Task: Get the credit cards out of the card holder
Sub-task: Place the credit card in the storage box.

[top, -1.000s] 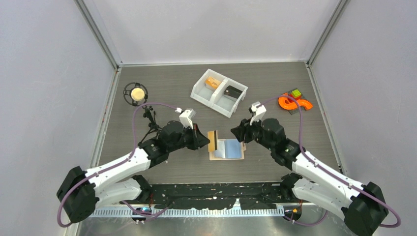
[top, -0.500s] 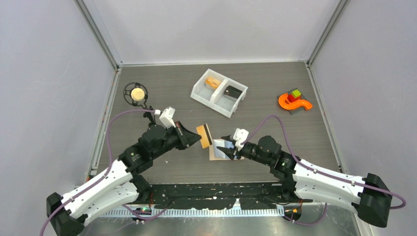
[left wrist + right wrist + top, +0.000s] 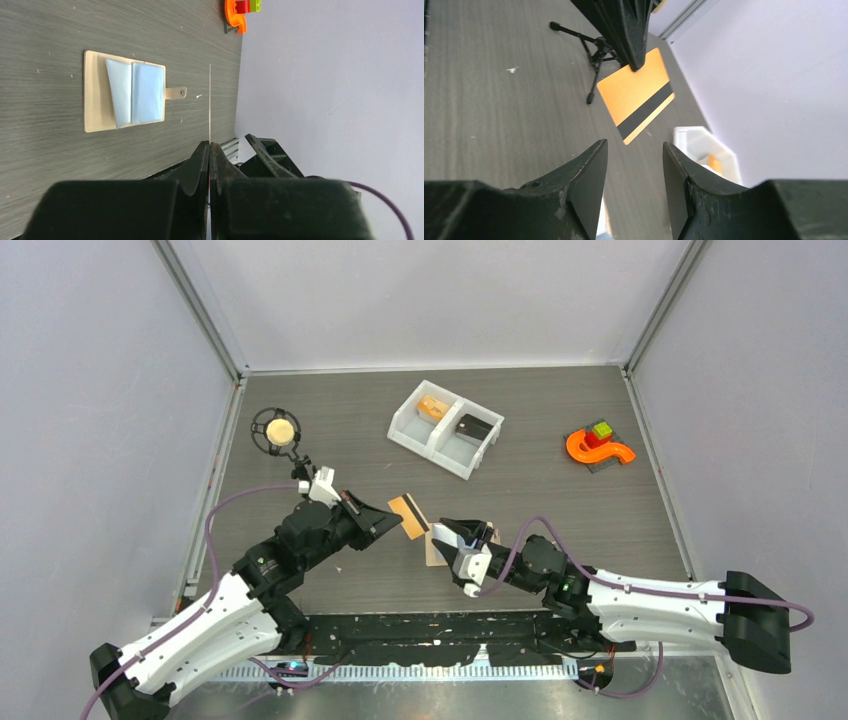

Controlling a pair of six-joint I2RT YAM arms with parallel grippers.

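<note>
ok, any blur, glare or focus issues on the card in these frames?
Top external: even, soft light, no glare, card clear. Left wrist: card edge-on, just a thin line; card holder crisp, own jaws dark and soft. Right wrist: card face sharp, near jaws blurred, white bin soft.

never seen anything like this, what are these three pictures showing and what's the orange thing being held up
These are two robot arms bolted to a table. One picture looks down from above; the other two come from a camera on each wrist, so the black prongs there are that arm's own fingers. The left gripper is shut on an orange card with a black stripe, held off the table. The right gripper is open and empty, facing the card. On the table lie an opened beige card holder, a white bin and an orange toy.
</note>
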